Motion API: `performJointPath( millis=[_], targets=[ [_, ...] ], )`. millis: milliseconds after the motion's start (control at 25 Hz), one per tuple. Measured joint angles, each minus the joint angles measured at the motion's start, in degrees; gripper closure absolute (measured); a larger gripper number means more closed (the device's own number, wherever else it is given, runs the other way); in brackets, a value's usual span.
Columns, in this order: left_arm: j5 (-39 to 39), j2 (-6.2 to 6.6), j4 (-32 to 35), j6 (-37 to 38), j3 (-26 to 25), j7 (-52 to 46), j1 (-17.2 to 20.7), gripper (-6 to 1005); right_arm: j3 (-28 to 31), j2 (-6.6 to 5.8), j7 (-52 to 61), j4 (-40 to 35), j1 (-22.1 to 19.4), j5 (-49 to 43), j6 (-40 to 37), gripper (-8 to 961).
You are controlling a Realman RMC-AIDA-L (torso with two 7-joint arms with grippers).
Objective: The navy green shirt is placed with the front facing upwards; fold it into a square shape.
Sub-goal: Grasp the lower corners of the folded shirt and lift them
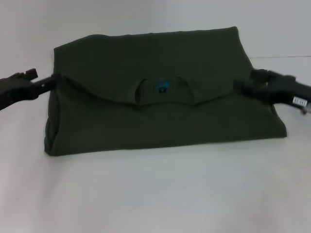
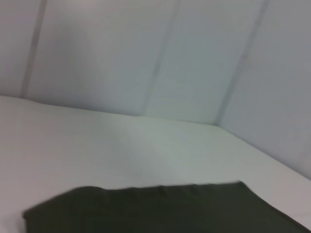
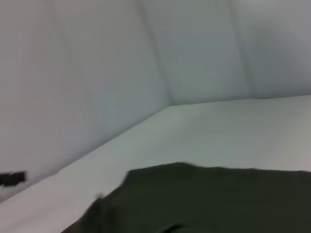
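- The navy green shirt (image 1: pixel 165 102) lies across the middle of the head view on the white counter (image 1: pixel 155 194), already folded into a wide rectangular bundle and well short of a square.
- Its collar end appears folded over the lower half: the round neckline with its small blue label (image 1: pixel 162 89) sits at the centre of the bundle, and the shoulder edges slope away from it toward either side like an envelope flap.
- No lettering shows; the visible face is plain dark olive cloth, smooth over the upper half, with a thicker rolled edge at the lower left.
- The left hand (image 1: pixel 51 81) meets the bundle at its left edge, just where the flap's corner ends, in the middle left of the frame. Judging by that position, it is there to take the side for a fold inward; it is open, not clenched on cloth.
- The right hand (image 1: pixel 243 85) mirrors it at the right edge, middle right of the frame, touching or overlapping the cloth; it is open too.
- Both wrist views show a dark shirt edge along their lower part, with bare counter and pale wall panels (image 2: pixel 146 58) beyond; the right one also shows a black gripper tip at its left edge.
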Motion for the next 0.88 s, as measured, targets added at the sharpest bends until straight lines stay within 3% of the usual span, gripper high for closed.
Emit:
performJointPath(
  millis=[40,160,360,560,880],
  targets=[
    [2.59,0.35,3.16,3.80,0.03,-3.31,1.05,115,-3.24,-0.55,-1.13,-1.05,-1.38,-0.04,-5.13,129],
    [5.20,0.54,5.00,5.15,0.08,-6.29,1.36,115,-7.11,-0.73,-2.85,-3.67,-3.39,-0.08,-11.41,129],
    [14.44,1.05,7.58,6.79,1.21,-12.76,0.27,115,-14.25,0.41,-4.94,-13.03,-9.23,-0.42,-21.52,129],
    [23.93,1.52,9.07,7.67,5.52,-21.11,-1.98,115,-14.46,0.37,-3.69,-14.89,-11.15,-0.53,-24.91,128],
    [29.47,1.14,8.02,4.94,10.44,-24.72,-3.00,114,-14.62,0.50,-3.33,-14.32,-11.31,-0.56,-24.74,132]
  ],
)
